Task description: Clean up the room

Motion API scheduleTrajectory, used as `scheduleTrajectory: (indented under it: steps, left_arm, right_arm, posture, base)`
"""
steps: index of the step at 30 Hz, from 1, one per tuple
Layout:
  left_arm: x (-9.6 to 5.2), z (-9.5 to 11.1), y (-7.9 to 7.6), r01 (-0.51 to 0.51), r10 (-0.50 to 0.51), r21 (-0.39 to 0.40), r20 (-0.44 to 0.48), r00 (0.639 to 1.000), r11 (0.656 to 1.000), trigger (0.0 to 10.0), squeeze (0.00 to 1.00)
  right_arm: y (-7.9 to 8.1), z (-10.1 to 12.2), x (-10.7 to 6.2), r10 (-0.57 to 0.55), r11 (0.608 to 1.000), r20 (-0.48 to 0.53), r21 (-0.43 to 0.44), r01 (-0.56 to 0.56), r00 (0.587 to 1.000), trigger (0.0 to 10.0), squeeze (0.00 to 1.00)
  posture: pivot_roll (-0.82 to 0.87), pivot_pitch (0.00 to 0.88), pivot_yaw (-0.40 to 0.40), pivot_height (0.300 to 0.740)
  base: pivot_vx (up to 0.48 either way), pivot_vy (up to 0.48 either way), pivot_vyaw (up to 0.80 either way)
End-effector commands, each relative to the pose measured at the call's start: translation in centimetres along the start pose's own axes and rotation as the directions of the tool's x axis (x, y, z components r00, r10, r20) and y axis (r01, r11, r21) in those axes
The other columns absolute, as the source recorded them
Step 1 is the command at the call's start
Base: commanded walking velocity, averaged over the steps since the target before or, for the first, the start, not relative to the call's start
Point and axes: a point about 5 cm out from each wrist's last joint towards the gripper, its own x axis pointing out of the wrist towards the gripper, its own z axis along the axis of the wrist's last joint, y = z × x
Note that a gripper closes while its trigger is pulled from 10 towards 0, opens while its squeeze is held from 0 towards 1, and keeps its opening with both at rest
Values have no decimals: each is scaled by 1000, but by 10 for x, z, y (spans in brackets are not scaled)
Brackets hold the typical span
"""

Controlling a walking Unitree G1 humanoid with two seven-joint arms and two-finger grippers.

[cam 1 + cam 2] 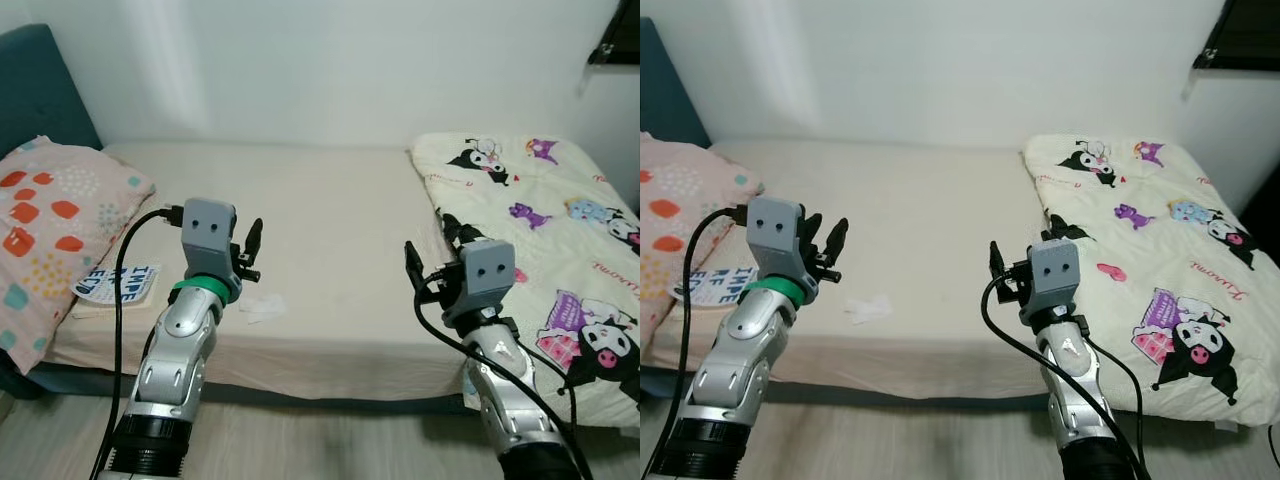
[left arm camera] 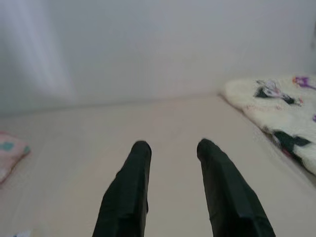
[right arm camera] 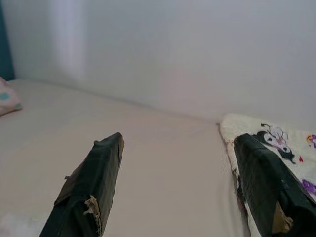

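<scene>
The left claw (image 1: 250,250) hovers above the near part of the bed with its two black fingers (image 2: 128,192) spread a moderate way apart and nothing between them. The right claw (image 1: 430,262) is raised at about the same height, beside the inner edge of the blanket; its fingers (image 3: 91,190) stand wide and hold nothing.

Just below and slightly to the right of the left claw, a small crumpled white scrap (image 1: 262,306), probably tissue or paper, lies on the bare cream bed sheet (image 1: 330,220) close to the front edge of the mattress. It looks very light and soft; a pinch across its raised crumple should lift it, though it could flatten or slip out of a loose grip.

Further to the robot's left, a printed booklet or card with blue lettering (image 1: 120,284) lies flat, beside a pink pillow with orange and teal spots (image 1: 50,230). It seems thin and fairly stiff, best taken by its free edge.

To the right, a white blanket printed with cartoon characters (image 1: 540,230) covers that end of the bed and drapes over the front edge. It is soft and bulky; a corner or hem would give the best hold.
</scene>
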Motion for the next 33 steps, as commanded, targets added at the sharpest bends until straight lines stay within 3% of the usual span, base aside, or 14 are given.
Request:
scheduleTrajectory:
  steps: [1,11,28,33]
  left_arm:
    - [-2,-5,6,-21,21,6,-18,1000,1000,10000,0]
    - [-1,-6,9,-37,37,7,-31,999,999,10000,0]
    - [-3,-10,7,-23,24,9,-45,999,1000,10000,0]
    - [-7,-20,6,0,3,29,-89,996,1000,10000,0]
  right_arm:
    - [3,-2,0,3,1000,-6,14,-3,1000,10000,0]
    - [3,-2,0,6,1000,-10,14,-6,1000,10000,0]
    - [8,-6,-2,20,998,-28,66,-19,999,10000,0]
    - [9,-10,-4,15,997,-49,78,-11,999,10000,0]
  posture:
    - [-134,58,77,740]
    - [-133,58,76,740]
    - [-132,61,79,740]
    - [-130,62,82,740]
  base:
    - [480,0,0]
    - [387,0,0]
    - [0,0,0]
    - [0,0,0]
